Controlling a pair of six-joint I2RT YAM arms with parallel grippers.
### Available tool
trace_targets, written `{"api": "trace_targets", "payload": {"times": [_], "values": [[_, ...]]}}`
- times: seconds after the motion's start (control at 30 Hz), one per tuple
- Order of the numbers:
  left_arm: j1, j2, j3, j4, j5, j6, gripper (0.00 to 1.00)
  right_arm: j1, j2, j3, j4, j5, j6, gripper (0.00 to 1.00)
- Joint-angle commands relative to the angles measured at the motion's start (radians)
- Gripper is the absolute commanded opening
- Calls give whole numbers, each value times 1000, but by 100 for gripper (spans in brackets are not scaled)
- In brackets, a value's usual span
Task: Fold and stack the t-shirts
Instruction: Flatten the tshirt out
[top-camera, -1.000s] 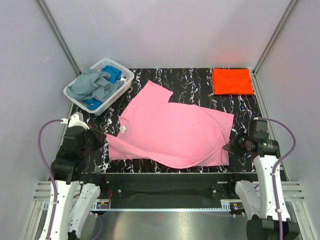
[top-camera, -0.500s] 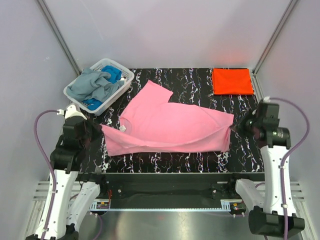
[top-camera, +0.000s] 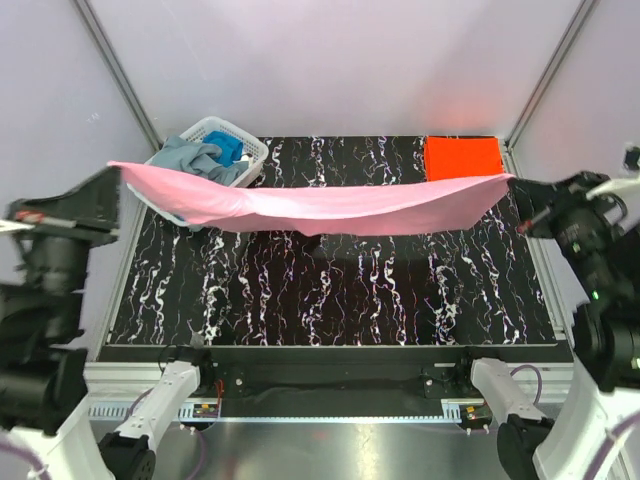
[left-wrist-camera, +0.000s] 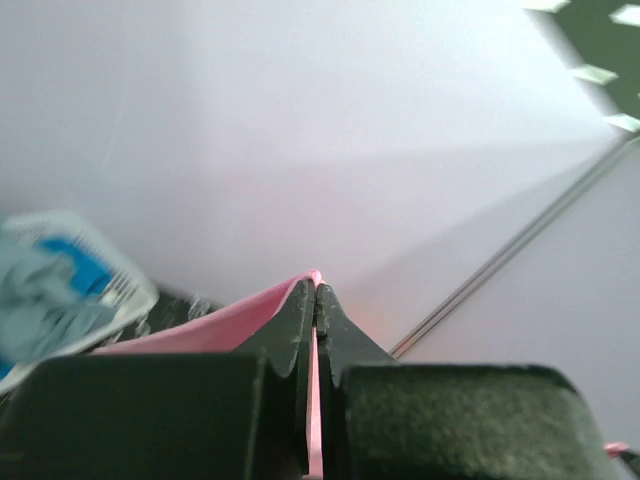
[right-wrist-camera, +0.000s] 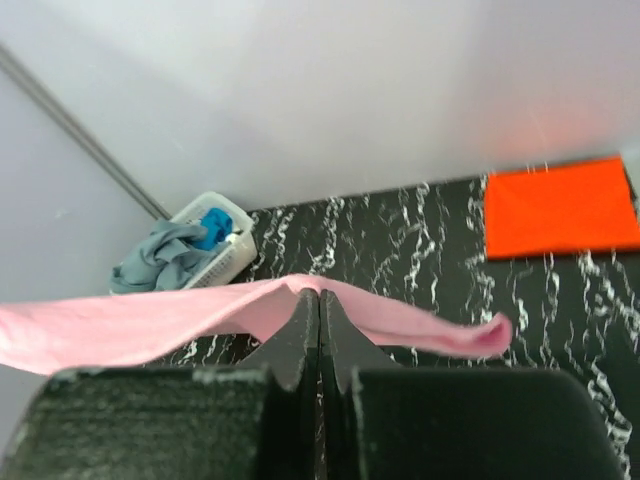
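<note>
Black marbled surface: pink t-shirt, partly lying on it 1 s ago, now hangs taut across mid-frame. Left jaws & right jaws are pressed shut, each pinching an end. Prob. a shake-out before folding. Orange-red t-shirt sits folded upper right. Basket partly hidden behind the cloth; left wrist view blurred.

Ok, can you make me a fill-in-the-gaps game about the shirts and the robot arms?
1. The soft cloth t-shirt stretched in the air between both arms is ____ in colour.
2. The flat folded orange-red t-shirt lies at the black marbled table's far ____ corner.
3. The grey-blue and blue t-shirts sit bundled in the white plastic lattice ____.
4. The left fingers and right fingers are both ____ on the raised t-shirt.
Missing words: pink; right; basket; shut.
</note>
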Motion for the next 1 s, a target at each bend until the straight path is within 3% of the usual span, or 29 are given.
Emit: {"api": "trace_targets", "payload": {"times": [0.0,0.1,0.23,0.47,0.6,0.87,0.97], "values": [[0,48,164,1,62,-21,0,5,-65,90,-26,-89,-104,0],[0,74,306,-78,45,-8,0,5,-95,148,-90,6,-105,0],[0,124,413,-112,48,17,0,5,-64,231,-161,-18,-111,0],[0,298,432,-95,60,77,0,5,-34,64,-35,-23,-202,0],[0,413,455,-84,34,130,0,5,-1,-67,133,-17,-279,0],[0,729,594,-29,-19,164,0,5,293,34,259,49,-441,0],[0,835,739,-12,-30,143,0,2,394,151,295,106,-499,0]]}}
